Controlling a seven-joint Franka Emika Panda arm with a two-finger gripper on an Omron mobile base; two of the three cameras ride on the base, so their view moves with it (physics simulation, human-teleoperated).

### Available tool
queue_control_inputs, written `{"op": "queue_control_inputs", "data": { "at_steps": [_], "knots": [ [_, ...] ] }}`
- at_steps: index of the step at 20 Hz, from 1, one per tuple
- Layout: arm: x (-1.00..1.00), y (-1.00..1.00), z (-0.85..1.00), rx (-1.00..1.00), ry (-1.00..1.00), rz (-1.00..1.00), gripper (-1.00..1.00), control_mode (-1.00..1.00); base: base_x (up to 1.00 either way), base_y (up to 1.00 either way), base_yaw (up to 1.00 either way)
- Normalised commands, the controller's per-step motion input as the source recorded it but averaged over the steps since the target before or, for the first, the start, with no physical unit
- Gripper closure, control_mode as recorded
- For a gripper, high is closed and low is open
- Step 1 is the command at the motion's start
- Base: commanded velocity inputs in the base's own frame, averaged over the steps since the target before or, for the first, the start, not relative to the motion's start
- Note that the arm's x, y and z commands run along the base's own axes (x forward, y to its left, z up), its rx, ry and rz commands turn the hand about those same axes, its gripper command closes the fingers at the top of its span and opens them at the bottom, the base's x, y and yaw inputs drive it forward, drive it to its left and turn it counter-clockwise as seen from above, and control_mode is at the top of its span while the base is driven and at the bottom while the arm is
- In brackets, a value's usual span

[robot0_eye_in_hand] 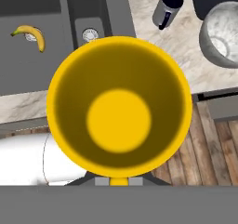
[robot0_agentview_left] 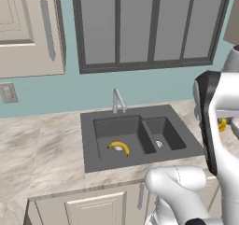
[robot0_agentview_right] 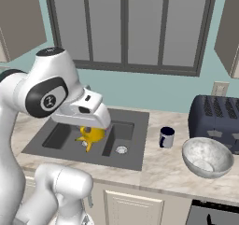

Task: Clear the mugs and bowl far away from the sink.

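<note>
Hand view: yellow mug (robot0_eye_in_hand: 119, 108) right under the camera, gripper (robot0_agentview_right: 88, 134) clamped on it, held up above the sink (robot0_agentview_right: 60, 147).
Pale mug (robot0_agentview_right: 166, 137) and bowl (robot0_agentview_right: 207, 157) sit on the counter (robot0_agentview_right: 158, 170) right of the sink, by the toaster (robot0_agentview_right: 215, 116); banana (robot0_agentview_left: 119, 147) lies in the left basin.

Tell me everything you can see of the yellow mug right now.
The yellow mug is a plain, glossy, round cup, seen straight down its open mouth in the hand view: bright flat bottom, shaded inner wall, nothing inside. Its handle sits at the lower edge, where the shut gripper holds it. In the right base view it hangs lifted under the hand, above the dark grey double-basin sink, touching nothing else.
</note>
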Motion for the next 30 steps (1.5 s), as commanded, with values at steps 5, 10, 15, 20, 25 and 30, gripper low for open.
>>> {"op": "queue_control_inputs", "data": {
  "at_steps": [5,10,15,20,25,30],
  "knots": [
    [0.00,0.24,0.22,-0.03,-0.07,0.00,1.00,-1.00,0.00,0.00,0.00],
    [0.00,0.19,0.03,0.00,0.00,0.00,1.00,-1.00,0.00,0.00,0.00],
    [0.00,0.20,0.00,0.00,0.00,0.01,1.00,-1.00,0.00,0.00,0.00],
    [0.00,0.00,0.00,0.00,0.00,0.00,1.00,1.00,0.00,0.02,-0.03],
    [0.00,0.00,0.00,0.00,0.00,0.00,1.00,1.00,0.00,0.00,-0.32],
    [0.00,0.00,0.00,0.00,0.00,0.00,1.00,1.00,-0.01,-0.04,-0.69]
  ]
}}
